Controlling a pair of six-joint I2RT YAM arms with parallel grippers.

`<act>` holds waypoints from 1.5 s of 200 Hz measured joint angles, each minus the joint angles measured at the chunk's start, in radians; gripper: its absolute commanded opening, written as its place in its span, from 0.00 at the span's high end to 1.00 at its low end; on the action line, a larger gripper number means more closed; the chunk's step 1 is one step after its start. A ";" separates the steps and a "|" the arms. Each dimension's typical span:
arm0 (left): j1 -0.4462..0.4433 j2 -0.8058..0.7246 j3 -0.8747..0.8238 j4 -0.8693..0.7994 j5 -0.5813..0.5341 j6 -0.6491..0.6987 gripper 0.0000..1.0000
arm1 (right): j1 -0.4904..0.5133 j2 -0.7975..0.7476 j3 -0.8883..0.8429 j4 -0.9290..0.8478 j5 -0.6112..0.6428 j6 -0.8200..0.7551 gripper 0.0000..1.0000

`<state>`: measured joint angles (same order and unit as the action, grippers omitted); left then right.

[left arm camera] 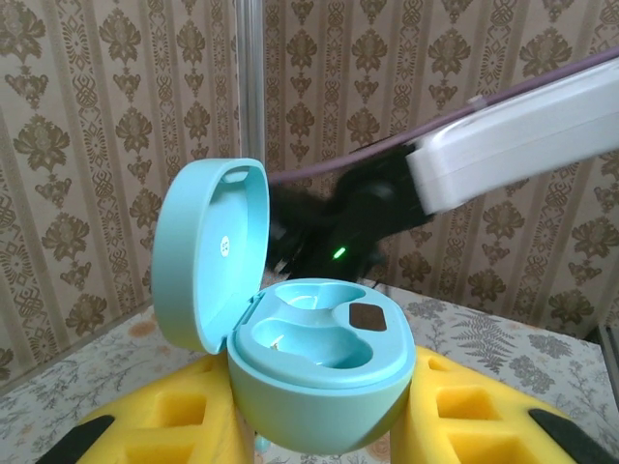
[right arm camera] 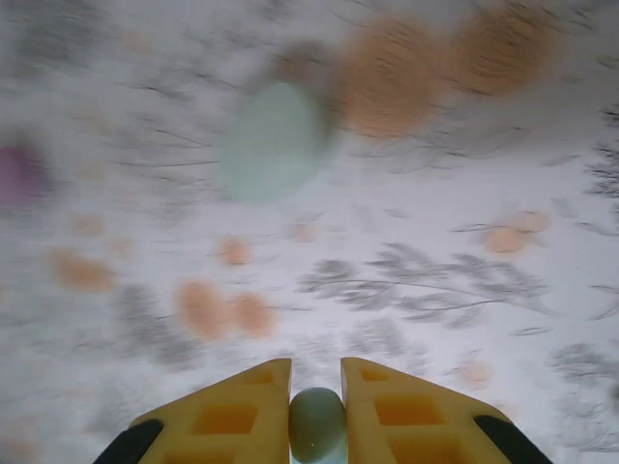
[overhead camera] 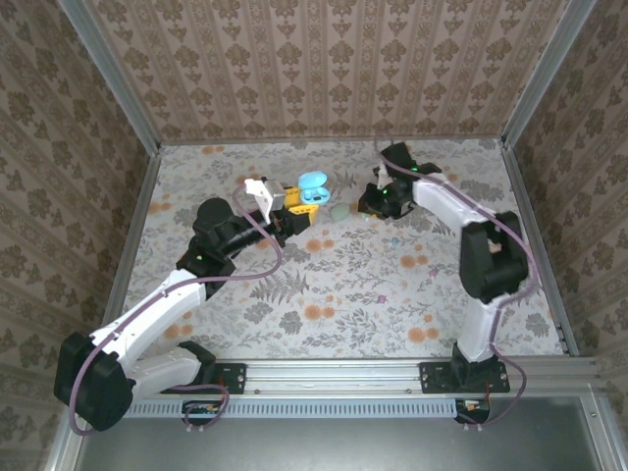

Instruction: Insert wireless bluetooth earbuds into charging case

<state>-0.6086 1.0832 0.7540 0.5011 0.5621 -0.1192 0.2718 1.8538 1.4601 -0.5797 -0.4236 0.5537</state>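
Damask wallpaper lines the walls around a table covered in a pale cloth printed with ferns and orange blossoms. Toward the far middle of it, the charging case, smooth, rounded, pale turquoise plastic, is pinched between the yellow foam-like fingers of the left gripper. Its lid is hinged up and back. Both moulded wells inside look empty, and a small dark rectangle sits on the inner deck.

To the right of the case, the right gripper is pressed together on the held earbud, a pale green rounded piece wedged between its two yellow fingertips. A larger pale green oval lies on the cloth between the two grippers, apart from both. The right wrist view is blurred, so finer detail cannot be told. The right arm, white with a green light, is well to the right of the open case.
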 measured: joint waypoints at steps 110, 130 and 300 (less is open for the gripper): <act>0.051 0.001 -0.012 0.024 -0.005 -0.009 0.69 | -0.045 -0.200 -0.293 0.869 -0.563 0.679 0.79; 0.061 0.001 -0.016 0.024 -0.002 -0.012 0.70 | -0.045 -0.200 -0.308 0.984 -0.601 0.775 0.79; 0.081 0.019 -0.026 0.030 0.042 -0.019 0.70 | 0.059 -0.441 -0.267 0.798 -0.532 0.549 0.79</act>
<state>-0.5274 1.1023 0.7277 0.5312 0.6037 -0.1379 0.3305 1.4124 1.1927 0.2184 -0.9554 1.1030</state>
